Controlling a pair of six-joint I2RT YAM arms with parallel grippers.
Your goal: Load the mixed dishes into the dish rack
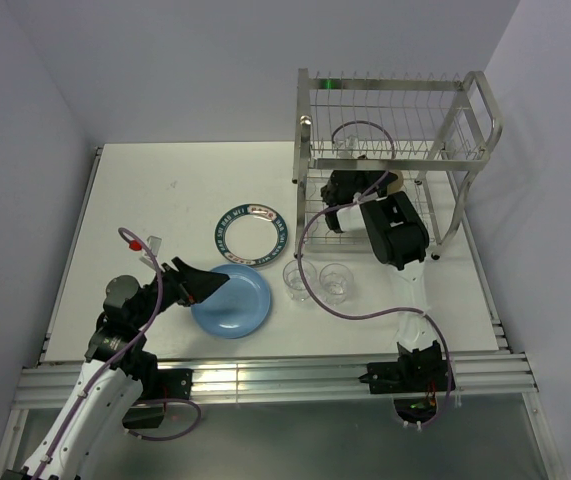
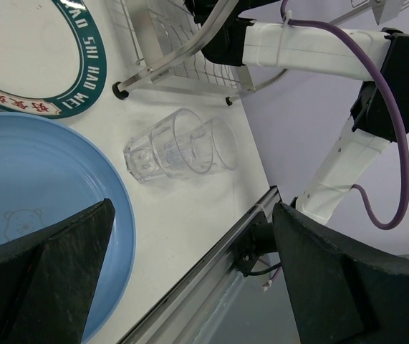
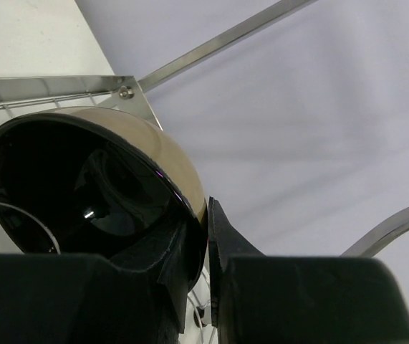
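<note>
The bowl (image 3: 82, 186) sits at the rack's (image 1: 395, 100) lower tier, under the upper shelf and toward its middle. It is tipped on edge, its dark hollow facing back at the right wrist camera and its rim clamped between the right pincer's (image 3: 205, 215) narrow fingers. It lies beyond the fingertips, deeper into the rack, with a frame bar and wires just behind it. Whether it touches the shelf wires cannot be told. My guess is that the next move is to let it down onto that shelf, which turns on the rim clearing the wires beside it.

Out from the rack, the two glasses (image 1: 315, 280) stand just in front of it on the tabletop. The white plate (image 1: 253, 232) and blue plate (image 1: 235, 305) lie farther left. The left pincer (image 1: 215, 284) hangs wide and holds nothing above the blue plate's left edge, so it is the nearer arm for both plates.
</note>
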